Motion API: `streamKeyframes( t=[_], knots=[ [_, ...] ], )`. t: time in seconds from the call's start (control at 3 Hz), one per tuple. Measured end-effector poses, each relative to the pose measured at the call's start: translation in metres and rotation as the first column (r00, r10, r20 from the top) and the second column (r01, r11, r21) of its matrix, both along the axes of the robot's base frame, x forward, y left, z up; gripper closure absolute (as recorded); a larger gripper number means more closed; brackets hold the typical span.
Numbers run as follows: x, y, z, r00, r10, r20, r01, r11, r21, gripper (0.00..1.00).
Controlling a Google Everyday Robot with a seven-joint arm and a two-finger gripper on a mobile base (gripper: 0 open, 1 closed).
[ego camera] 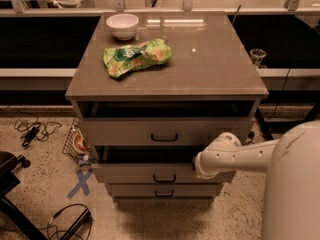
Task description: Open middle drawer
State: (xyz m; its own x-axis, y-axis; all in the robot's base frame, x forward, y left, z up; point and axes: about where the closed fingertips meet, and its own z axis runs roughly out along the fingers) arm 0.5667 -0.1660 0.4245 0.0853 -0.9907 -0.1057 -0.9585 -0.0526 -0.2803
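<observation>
The middle drawer (135,174) is the low grey-taupe front with a small black bar handle (164,178) at its centre. It stands a little out of the cabinet, with a dark gap above its front. My white arm reaches in from the right. My gripper (196,168) is at the top edge of this drawer front, right of the handle, and its tip is hidden behind the wrist.
The taller top drawer (165,132) also stands slightly out, and the narrow bottom drawer (164,191) is below. A white bowl (122,25) and a green snack bag (136,57) lie on the cabinet top (215,64). Cables (35,130), a wire basket (76,143) and a blue floor cross (80,182) are at the left.
</observation>
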Motion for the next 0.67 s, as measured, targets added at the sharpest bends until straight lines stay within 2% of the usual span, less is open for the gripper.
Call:
streamKeyframes(
  t=[0.67],
  knots=[
    [-0.0001,0.0,0.0003,1.0,0.0,0.0,0.0,1.0,0.0,0.13]
  ],
)
